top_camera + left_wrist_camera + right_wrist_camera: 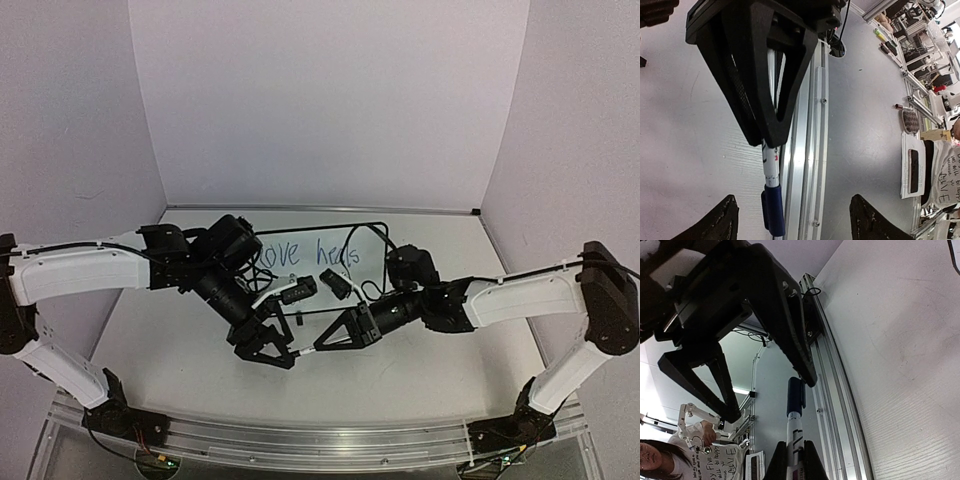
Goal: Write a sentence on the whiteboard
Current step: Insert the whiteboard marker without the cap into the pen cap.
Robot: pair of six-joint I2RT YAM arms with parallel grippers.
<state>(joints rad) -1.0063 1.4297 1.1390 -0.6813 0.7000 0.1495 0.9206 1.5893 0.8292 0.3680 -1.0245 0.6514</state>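
Note:
The whiteboard point(300, 238) stands at the back middle of the table on two small black feet point(298, 290). The blue sentence point(305, 254) reads "love heals"; any lower line is hidden behind the arms. In front of the board my right gripper point(318, 345) point(795, 462) is shut on a white marker point(796, 432) with a blue cap point(795, 397) on its end. My left gripper point(280, 350) point(793, 212) is open, its fingers either side of the blue cap point(774, 210) without touching it. The right gripper point(767, 137) fills the top of the left wrist view.
An aluminium rail point(300, 440) runs along the table's near edge just below both grippers. White walls close in the left, back and right sides. A black cable point(375, 290) loops up from the right arm's wrist in front of the board's right end.

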